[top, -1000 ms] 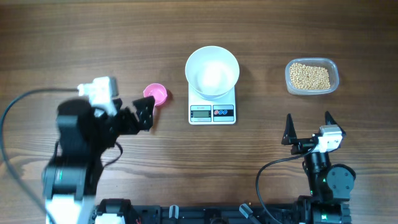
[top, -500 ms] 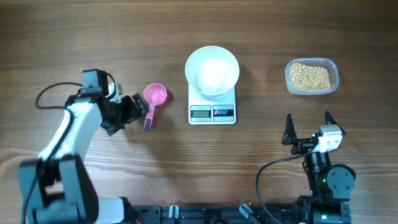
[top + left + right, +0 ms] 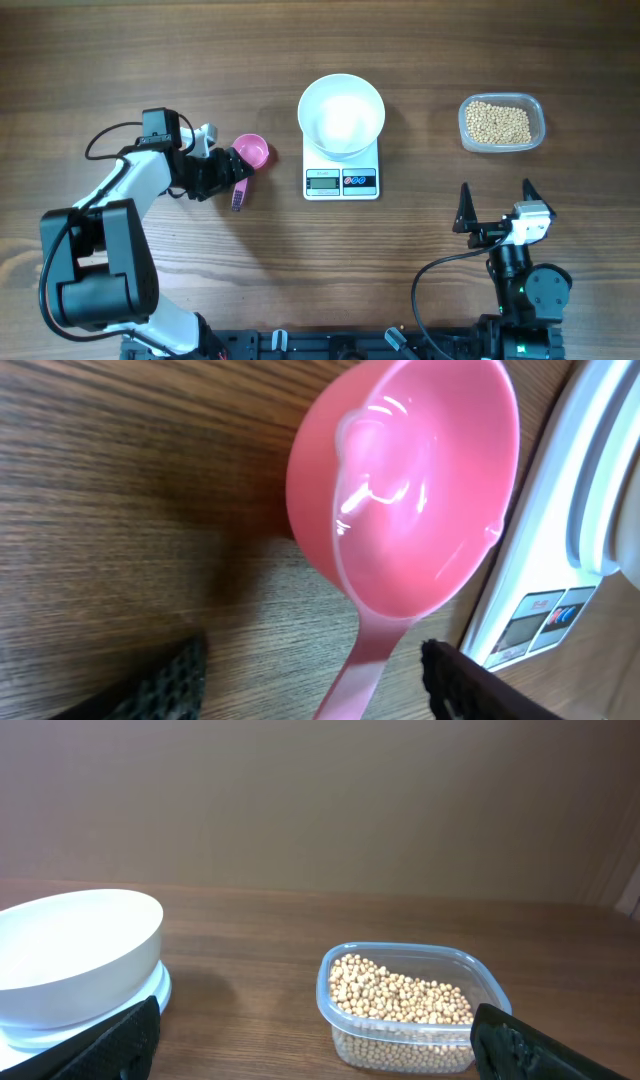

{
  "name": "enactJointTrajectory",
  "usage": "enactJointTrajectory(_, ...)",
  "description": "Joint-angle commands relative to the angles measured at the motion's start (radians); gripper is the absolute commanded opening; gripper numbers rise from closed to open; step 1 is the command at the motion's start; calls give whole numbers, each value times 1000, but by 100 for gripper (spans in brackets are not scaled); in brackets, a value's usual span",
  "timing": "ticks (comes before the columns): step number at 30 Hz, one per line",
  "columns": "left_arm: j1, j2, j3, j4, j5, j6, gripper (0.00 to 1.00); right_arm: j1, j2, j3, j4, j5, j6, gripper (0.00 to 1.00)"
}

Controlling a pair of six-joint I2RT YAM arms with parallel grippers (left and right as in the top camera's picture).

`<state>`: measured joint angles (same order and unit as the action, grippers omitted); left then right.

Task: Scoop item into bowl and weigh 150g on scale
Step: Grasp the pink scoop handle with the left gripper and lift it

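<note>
- Left gripper [image 3: 312, 665] straddles the pink scoop's [image 3: 400, 490] handle, jaws apart and not pinching: lined up for a pickup.
- Beans [image 3: 499, 122] wait in the clear container [image 3: 541, 112], right of the scale [image 3: 341, 182]; the bowl [image 3: 341, 115] sits on it, ready for weighing.
- Right gripper [image 3: 494, 200] is parked wide open.

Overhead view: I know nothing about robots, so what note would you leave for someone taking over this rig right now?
Left gripper: open, fingers either side of the pink scoop handle, not gripping it.
Right gripper: open, empty, near the front edge, right of the scale.
Things: white bowl sits empty on the scale; beans sit in the clear container at far right; the scoop lies on the table left of the scale.
Done: nothing scooped yet.
Left: grip the scoop, carry beans to the bowl, add until the scale shows 150 g.
</note>
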<state>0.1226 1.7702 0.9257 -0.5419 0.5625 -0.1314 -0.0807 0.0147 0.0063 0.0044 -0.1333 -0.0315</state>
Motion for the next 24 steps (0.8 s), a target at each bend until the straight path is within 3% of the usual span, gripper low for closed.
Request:
enactJointTrajectory(1,-5,37,-12,-3,32,20,69,5,-7,-1,2,11,6,100)
enactJointTrajectory(7,-4,53,-12,13,32,24,59,5,-7,-1,2,11,6,100)
enactJointTrajectory(11,4,53,-12,39,32,24,64,5,-7,-1,3,11,6,100)
enactJointTrajectory(13,22,53,-12,39,32,24,56,5,-7,-1,3,11,6,100)
enactJointTrajectory(17,24,53,-12,36,142,80,52,5,-7,-1,3,11,6,100)
enactJointTrajectory(18,24,53,-12,36,148,79,47,5,-7,-1,3,11,6,100)
enactJointTrajectory(21,24,53,-12,34,148,79,46,5,-7,-1,3,11,6,100)
enactJointTrajectory(24,24,53,-12,29,148,79,38,5,-7,-1,3,11,6,100)
